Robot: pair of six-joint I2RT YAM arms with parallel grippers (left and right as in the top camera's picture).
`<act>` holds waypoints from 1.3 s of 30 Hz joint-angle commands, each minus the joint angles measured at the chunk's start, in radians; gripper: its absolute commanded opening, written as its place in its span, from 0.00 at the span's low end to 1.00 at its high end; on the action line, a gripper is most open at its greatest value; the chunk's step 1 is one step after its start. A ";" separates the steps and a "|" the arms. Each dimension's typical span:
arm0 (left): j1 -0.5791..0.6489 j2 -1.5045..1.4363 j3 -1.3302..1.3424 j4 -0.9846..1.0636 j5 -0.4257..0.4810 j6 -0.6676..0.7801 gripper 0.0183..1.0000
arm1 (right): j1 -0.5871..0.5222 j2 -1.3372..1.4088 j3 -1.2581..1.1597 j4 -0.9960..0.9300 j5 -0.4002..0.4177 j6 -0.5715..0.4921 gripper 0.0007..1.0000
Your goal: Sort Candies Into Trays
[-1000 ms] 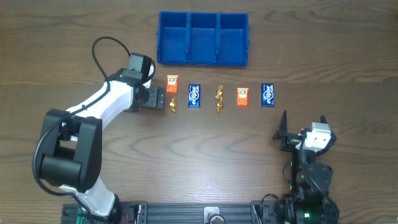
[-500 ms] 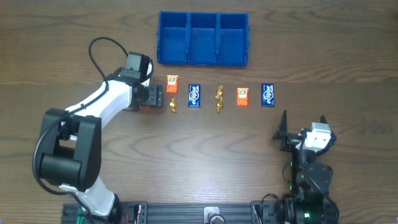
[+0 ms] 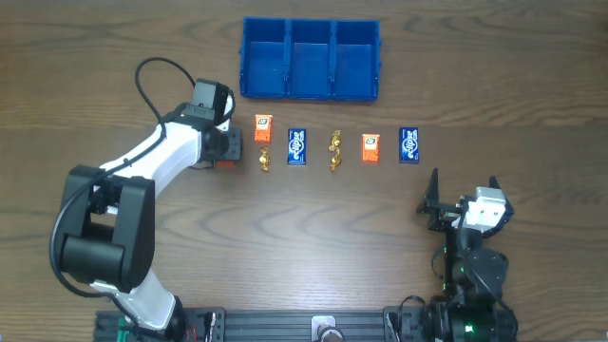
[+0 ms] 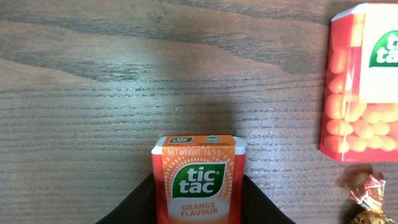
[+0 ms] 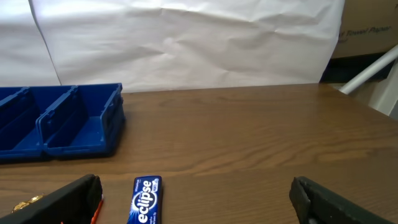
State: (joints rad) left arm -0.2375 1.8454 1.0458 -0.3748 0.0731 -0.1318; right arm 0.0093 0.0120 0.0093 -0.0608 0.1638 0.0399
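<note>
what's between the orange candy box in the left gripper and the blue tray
Nothing visible blocks it. The left gripper is shut on the small orange plastic candy box; bare wooden table lies between it and the blue three-compartment plastic tray. A second orange box and a gold-wrapped candy lie close beside that path.

The table (image 3: 532, 114) is matt, grained brown wood, the tray (image 3: 309, 95) at upper centre smooth, faintly glossy blue plastic, the orange candy box (image 4: 199, 180) clear plastic with a glossy label, and the sweet (image 4: 367, 199) at lower right crinkled, shiny gold foil.
</note>
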 commanded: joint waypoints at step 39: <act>-0.084 0.444 1.051 -0.282 -0.153 -0.081 0.33 | -0.005 -0.005 -0.001 -0.004 -0.001 -0.008 1.00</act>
State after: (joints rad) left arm -0.3206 2.2879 2.0747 -0.6559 -0.0956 -0.2314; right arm 0.0093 0.0120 0.0093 -0.0608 0.1642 0.0399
